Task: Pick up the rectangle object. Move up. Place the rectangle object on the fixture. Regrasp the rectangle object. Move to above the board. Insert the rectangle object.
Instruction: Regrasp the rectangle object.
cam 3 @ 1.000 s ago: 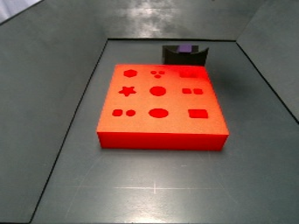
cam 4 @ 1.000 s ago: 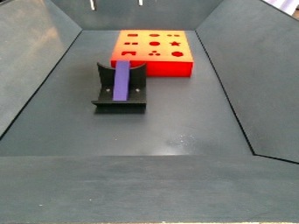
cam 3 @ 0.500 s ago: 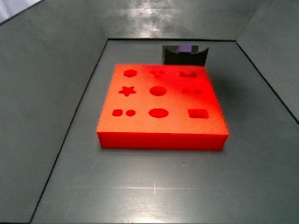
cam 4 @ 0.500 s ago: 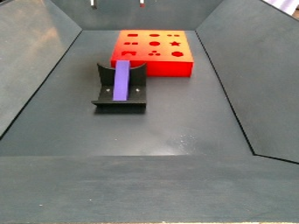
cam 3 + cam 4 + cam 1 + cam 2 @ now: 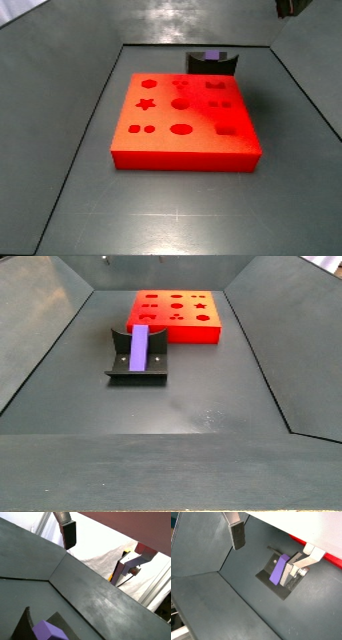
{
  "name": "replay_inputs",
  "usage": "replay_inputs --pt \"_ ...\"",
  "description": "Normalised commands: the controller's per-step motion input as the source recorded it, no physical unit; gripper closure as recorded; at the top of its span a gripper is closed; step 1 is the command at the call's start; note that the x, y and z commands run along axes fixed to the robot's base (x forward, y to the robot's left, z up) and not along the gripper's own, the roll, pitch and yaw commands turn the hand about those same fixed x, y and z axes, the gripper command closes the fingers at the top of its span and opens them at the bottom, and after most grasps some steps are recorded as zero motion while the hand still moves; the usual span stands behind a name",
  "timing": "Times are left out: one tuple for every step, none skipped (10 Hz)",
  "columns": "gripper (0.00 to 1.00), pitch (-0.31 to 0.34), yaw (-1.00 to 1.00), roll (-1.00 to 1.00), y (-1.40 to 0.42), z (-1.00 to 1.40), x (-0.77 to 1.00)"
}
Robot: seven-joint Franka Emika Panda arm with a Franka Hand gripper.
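High above the floor: gripper (image 5: 271, 542), fingers (image 5: 236, 534) spread apart, nothing between them; in a side view only a dark corner of it shows at the top edge (image 5: 286, 6). Rectangle object (image 5: 139, 348): purple, lying along the fixture (image 5: 136, 368), left of centre. Board (image 5: 175, 316): red, just behind and slightly right of the fixture, apart from it. In a side view the fixture (image 5: 213, 63) is partly hidden behind the board (image 5: 183, 120).

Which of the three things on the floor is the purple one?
The rectangle object, a slim strip lying on the dark fixture; the board is red. The gripper hangs open above.
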Motion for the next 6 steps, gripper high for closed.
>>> replay_inputs --pt "0.0 0.11 0.16 0.23 -0.03 -0.01 0.09" --pt "0.0 0.138 0.19 0.28 0.08 -1.0 0.04" --pt "0.0 0.107 0.19 0.26 0.08 -1.0 0.04" --pt "0.0 0.085 0.19 0.25 0.07 -1.0 0.04" --pt "0.0 0.047 0.19 0.19 0.06 -1.0 0.06" --pt "0.0 0.033 0.18 0.17 0.05 -1.0 0.07"
